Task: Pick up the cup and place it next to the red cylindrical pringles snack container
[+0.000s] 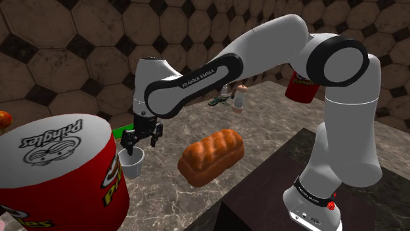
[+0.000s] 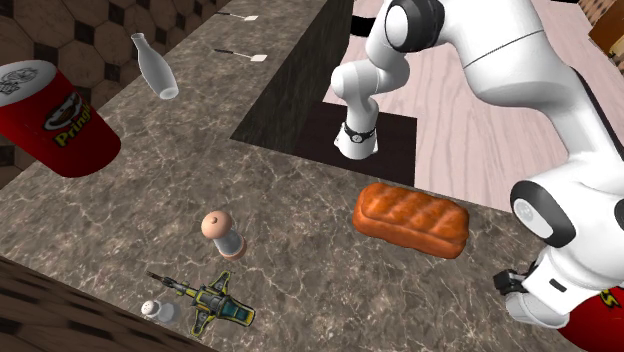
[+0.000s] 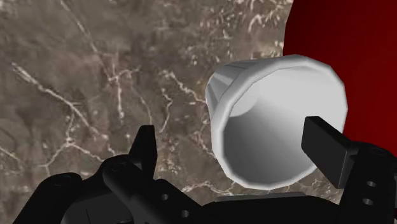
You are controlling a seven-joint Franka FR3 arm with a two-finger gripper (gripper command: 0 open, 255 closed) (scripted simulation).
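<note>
Cup sits on the counter, at 3 o'clock of the near Pringles can, just below the gripper. Fingers are apart and clamp nothing; one seems over the rim. Risk: an off-centre close tips the cup into the can. Count: one cup, two cans including the far can, one loaf.

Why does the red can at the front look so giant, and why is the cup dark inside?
Shoulder view: the big red cylindrical Pringles can stands closest to the camera, so it looms large and the edge cuts it off. Wrist view: the plain white cup has a bright rim and shades to grey inside, like a soft shadow. Neither view looks blurred.
</note>
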